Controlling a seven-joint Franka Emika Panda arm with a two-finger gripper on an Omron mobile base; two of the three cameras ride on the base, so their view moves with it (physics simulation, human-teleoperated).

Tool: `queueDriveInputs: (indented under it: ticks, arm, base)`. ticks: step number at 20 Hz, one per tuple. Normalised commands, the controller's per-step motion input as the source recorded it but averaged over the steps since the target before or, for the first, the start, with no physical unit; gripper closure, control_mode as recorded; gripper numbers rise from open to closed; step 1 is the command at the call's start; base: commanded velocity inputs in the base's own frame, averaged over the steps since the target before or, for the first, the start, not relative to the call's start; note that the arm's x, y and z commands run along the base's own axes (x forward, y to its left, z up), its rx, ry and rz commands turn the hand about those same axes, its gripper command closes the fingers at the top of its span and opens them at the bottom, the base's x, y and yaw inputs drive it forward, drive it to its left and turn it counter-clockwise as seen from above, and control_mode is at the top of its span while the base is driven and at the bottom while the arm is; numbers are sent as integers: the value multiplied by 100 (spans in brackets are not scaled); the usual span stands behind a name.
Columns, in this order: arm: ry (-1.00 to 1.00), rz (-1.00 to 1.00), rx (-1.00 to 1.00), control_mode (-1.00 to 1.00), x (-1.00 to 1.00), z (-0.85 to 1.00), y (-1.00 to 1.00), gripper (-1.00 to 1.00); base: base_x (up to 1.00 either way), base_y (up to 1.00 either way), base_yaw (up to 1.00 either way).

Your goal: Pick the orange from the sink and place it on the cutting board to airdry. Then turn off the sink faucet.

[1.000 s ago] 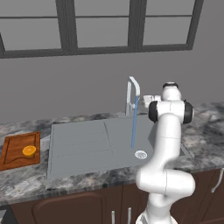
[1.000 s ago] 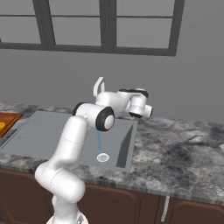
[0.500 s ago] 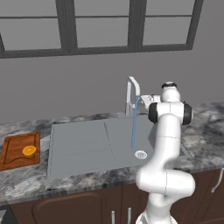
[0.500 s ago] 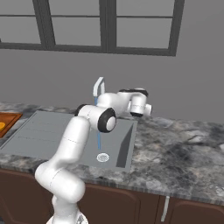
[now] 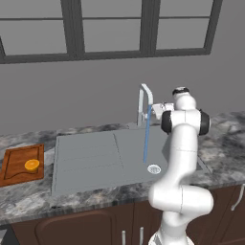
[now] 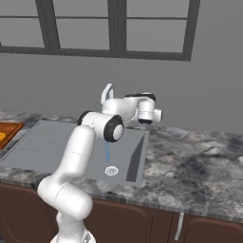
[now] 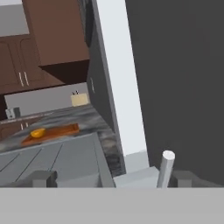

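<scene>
Water (image 5: 146, 139) runs into the sink (image 5: 86, 158) while the gripper (image 7: 109, 177), fingers spread around nothing beside the sink faucet (image 5: 143, 103), could slide past its small lever (image 7: 166, 168).

- The arm (image 5: 181, 158) is showing smooth, glossy white shells over rounded, tube-like links.
- Dark, near-black round caps are sitting at the joints, one large disc facing out at the elbow (image 6: 114, 128).
- A thin dark ring is capping the topmost joint in the left base view.
- The lowest link is swelling into a fat white bulb above a narrower white pedestal.
- The hand end (image 6: 151, 113) is looking white with a dark band and a small pale block on its side.
</scene>
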Motion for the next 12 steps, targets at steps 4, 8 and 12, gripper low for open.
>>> queueDriveInputs:
  ticks: [4,8,12]
  arm:
    - [-2,2,-18,-100,52,32,100,-100]
    - [-5,5,-20,-100,46,24,100,-100]
    - [-12,10,-20,-100,37,22,100,-100]
  base:
    - [0,0,0]
    - [0,0,0]
    - [0,0,0]
